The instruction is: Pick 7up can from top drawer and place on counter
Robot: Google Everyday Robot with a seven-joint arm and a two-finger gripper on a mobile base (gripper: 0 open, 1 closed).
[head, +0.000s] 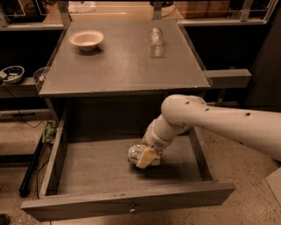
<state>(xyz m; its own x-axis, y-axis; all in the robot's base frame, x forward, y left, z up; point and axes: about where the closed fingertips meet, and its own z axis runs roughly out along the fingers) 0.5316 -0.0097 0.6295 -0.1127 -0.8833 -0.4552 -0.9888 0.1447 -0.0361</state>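
Observation:
The top drawer (pixel 109 203) is pulled open, its knob facing me. The 7up can (pixel 134 153), silver-white and dented, is held on its side just above the drawer floor near the middle. My gripper (pixel 144 156) reaches down into the drawer from the right on the white arm and is shut on the can, with one tan finger (pixel 147 157) across the can's front. The can is just off the drawer floor. The grey counter (pixel 123 70) is above the drawer.
A cream bowl (pixel 86 39) stands at the counter's back left and a clear plastic bottle (pixel 155 37) lies at its back right. A tan surface with metal rails (pixel 127 9) is behind. A low shelf with a small bowl (pixel 12 73) is to the left.

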